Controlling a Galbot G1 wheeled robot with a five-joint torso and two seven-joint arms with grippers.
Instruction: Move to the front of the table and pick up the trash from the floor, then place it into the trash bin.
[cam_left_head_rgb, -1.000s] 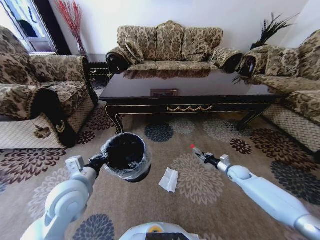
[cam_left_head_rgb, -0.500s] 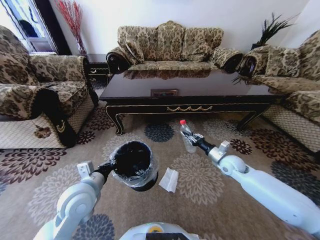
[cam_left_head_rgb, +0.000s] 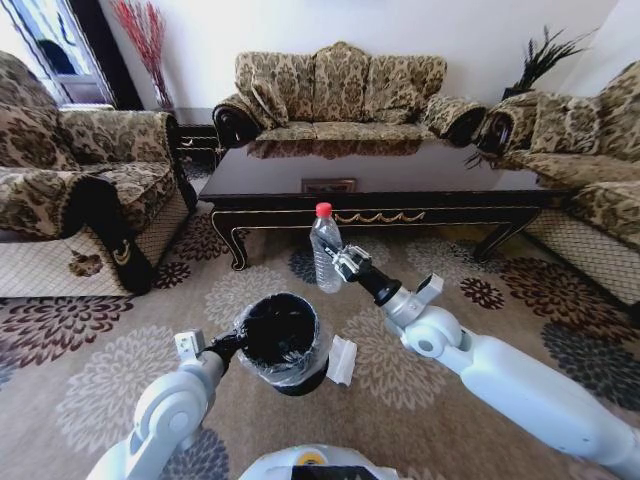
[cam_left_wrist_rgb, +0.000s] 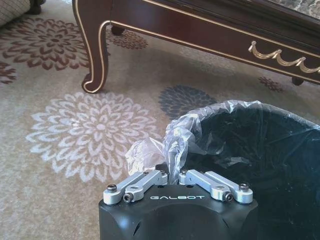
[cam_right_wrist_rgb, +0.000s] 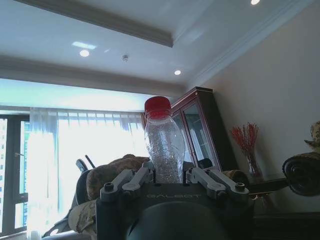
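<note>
GALBOT lettering on right tool (cam_right_wrist_rgb: 167, 176), gripping red-capped bottle (cam_right_wrist_rgb: 163, 141)

The trash bin (cam_left_wrist_rgb: 260, 150) runs off the edge of the left wrist view, and the left gripper (cam_left_wrist_rgb: 175, 176) hides the stretch of rim and bag it clamps. The middle of the clear bottle (cam_right_wrist_rgb: 164, 145) is held between the jaws of the right gripper (cam_right_wrist_rgb: 168, 179). In the head view the bin covers part of the white napkin (cam_left_head_rgb: 343, 361), and the worktop's (cam_left_head_rgb: 380, 180) far legs are hidden.
</note>
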